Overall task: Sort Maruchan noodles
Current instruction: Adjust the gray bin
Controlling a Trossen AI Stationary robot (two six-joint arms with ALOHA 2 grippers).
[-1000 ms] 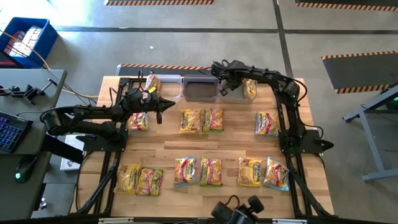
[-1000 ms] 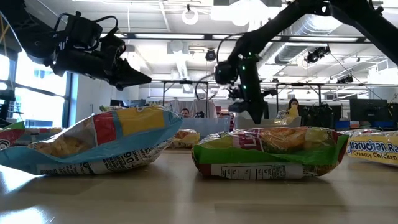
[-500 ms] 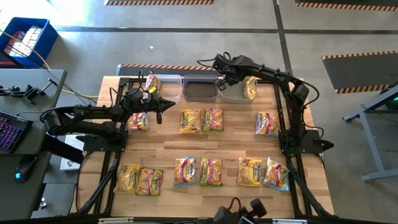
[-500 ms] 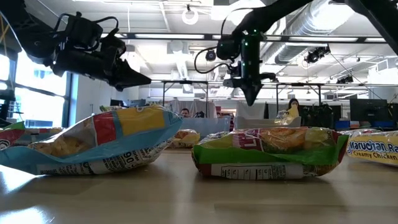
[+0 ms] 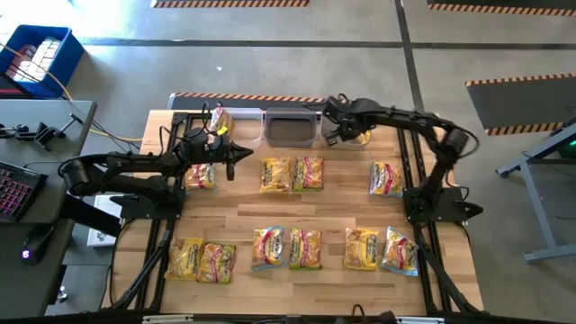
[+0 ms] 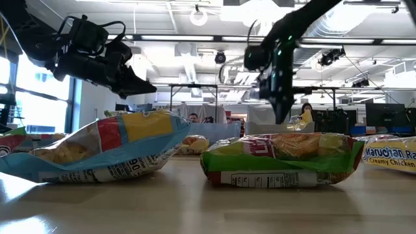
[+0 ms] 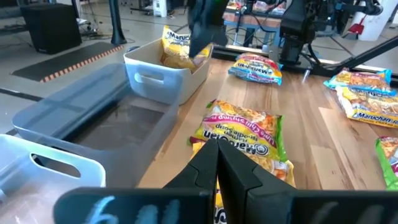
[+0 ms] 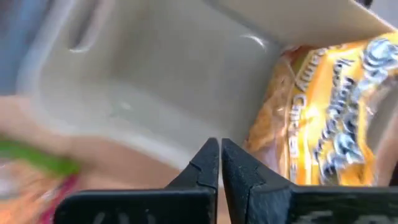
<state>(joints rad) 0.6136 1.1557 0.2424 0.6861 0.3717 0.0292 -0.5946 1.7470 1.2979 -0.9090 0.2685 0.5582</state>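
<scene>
Wooden tabletop (image 5: 270,211) slats carry the Maruchan noodles (image 5: 292,174) in loose rows: a pair at the middle, one near the right edge, six along the near side. One yellow packet (image 8: 336,118) lies inside the right-hand bin (image 5: 346,133), another in the left bin (image 5: 236,121); the middle bin (image 5: 290,129) sits between them. Over the right-hand bin hangs the right gripper (image 5: 329,135), jaws pressed together, holding nothing. Above bare table at the left, the left gripper (image 5: 245,151) hovers, jaws likewise closed and empty.
</scene>
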